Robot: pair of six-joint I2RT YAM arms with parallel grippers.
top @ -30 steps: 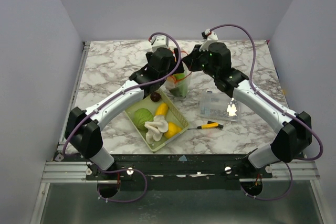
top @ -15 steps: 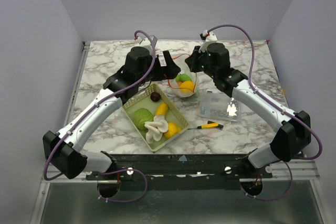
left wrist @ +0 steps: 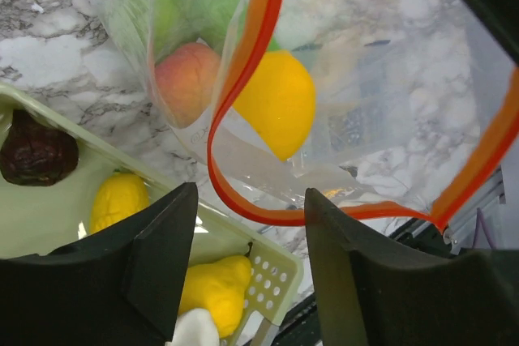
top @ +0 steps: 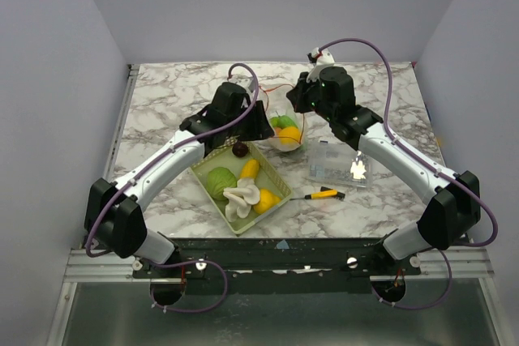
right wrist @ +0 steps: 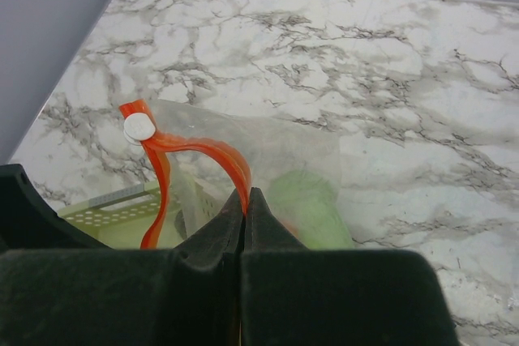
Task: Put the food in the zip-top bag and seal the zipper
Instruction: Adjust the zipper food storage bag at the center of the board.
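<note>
Shows right hand [right wrist: 245, 204] clamped on zipper [right wrist: 203, 147], propping zip-top bag [right wrist: 308, 151] open for filling. Shows left hand [left wrist: 250, 208] half-open, empty, near its mouth.

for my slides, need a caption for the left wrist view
Left gripper open by the zip-top bag, zipper unsealed, toy fruit inside, more in the basket

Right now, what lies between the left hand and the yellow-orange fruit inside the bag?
The left wrist view shows it: the zipper of the zip-top bag, a red-orange strip, curves across between the left hand and the yellow-orange fruit.
</note>
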